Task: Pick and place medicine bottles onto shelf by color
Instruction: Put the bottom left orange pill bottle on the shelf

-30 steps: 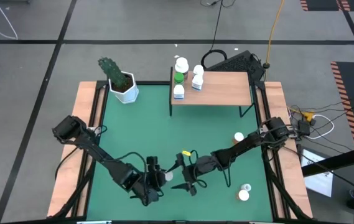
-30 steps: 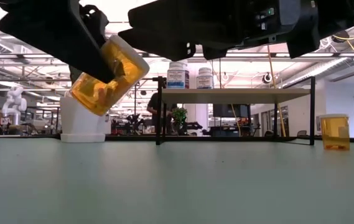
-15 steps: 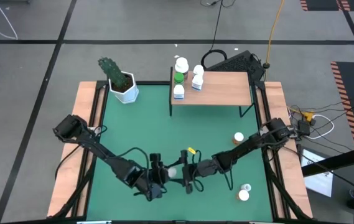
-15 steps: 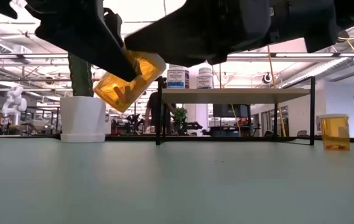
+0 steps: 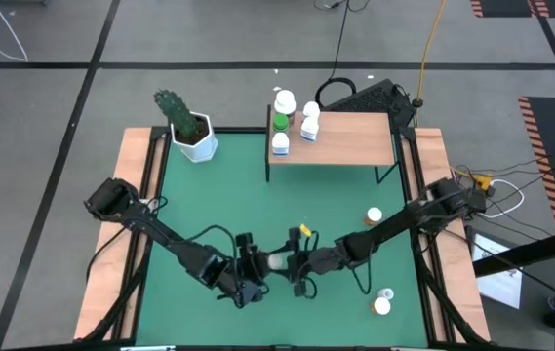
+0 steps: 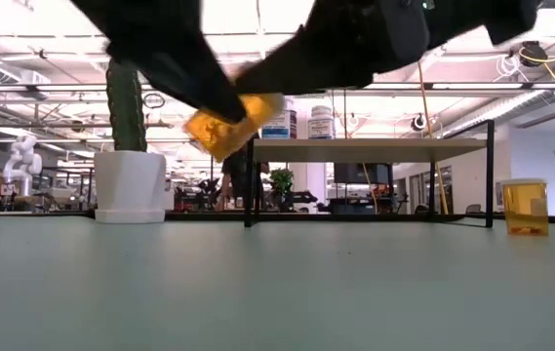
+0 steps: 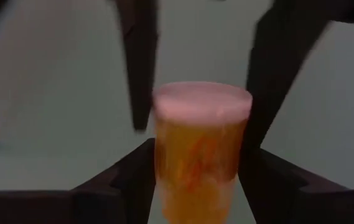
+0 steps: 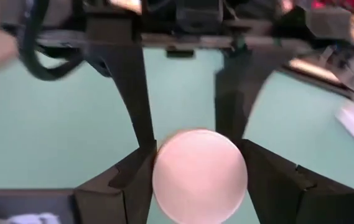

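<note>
the orange bottle (image 6: 230,125) hangs tilted above the green mat (image 5: 228,205) near its front edge, gripped on its body by the left gripper (image 5: 250,277), while the right gripper (image 5: 297,269) closes its fingers around the white cap (image 8: 200,175); the shelf (image 5: 350,139) stands at the far side

Bright overhead ceiling light, backlit silhouetted arms, motion-blurred wrist views.
</note>
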Controlling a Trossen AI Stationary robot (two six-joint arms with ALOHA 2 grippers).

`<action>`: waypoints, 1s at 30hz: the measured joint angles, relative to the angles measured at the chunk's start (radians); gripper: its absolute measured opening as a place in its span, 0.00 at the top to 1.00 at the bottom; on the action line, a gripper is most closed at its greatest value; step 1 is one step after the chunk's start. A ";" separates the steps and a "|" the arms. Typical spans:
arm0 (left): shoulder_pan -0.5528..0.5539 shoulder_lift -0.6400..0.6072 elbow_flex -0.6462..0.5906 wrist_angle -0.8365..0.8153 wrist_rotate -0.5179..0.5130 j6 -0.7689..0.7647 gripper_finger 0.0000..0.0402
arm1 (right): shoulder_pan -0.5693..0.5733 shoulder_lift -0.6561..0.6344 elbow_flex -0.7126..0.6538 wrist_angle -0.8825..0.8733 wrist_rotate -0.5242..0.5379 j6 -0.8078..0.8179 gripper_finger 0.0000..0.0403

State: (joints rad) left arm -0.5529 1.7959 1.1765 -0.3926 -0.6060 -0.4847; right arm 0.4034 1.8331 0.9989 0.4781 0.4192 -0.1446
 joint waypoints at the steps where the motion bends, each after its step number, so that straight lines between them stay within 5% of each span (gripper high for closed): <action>1: 0.010 -0.001 0.002 -0.022 -0.016 -0.028 0.47 | -0.010 -0.035 0.000 -0.062 0.000 0.007 0.49; 12: 0.061 -0.001 -0.012 -0.129 -0.070 -0.132 0.17 | -0.209 -0.418 0.000 -0.530 -0.106 0.036 0.49; 16: 0.081 -0.001 -0.037 -0.097 -0.071 -0.118 0.10 | -0.347 -0.514 0.105 -0.733 -0.109 -0.010 0.49; 20: 0.115 -0.001 -0.091 -0.018 -0.062 -0.113 0.08 | -0.510 -0.510 0.283 -0.973 -0.119 -0.023 0.49; 30: 0.194 0.001 -0.230 0.212 0.036 -0.088 0.07 | -0.816 -0.294 0.589 -1.314 -0.419 -0.034 0.49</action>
State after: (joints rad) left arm -0.3586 1.7966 0.9469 -0.1806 -0.5698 -0.5729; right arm -0.4122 1.5393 1.5882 -0.8363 0.0001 -0.1783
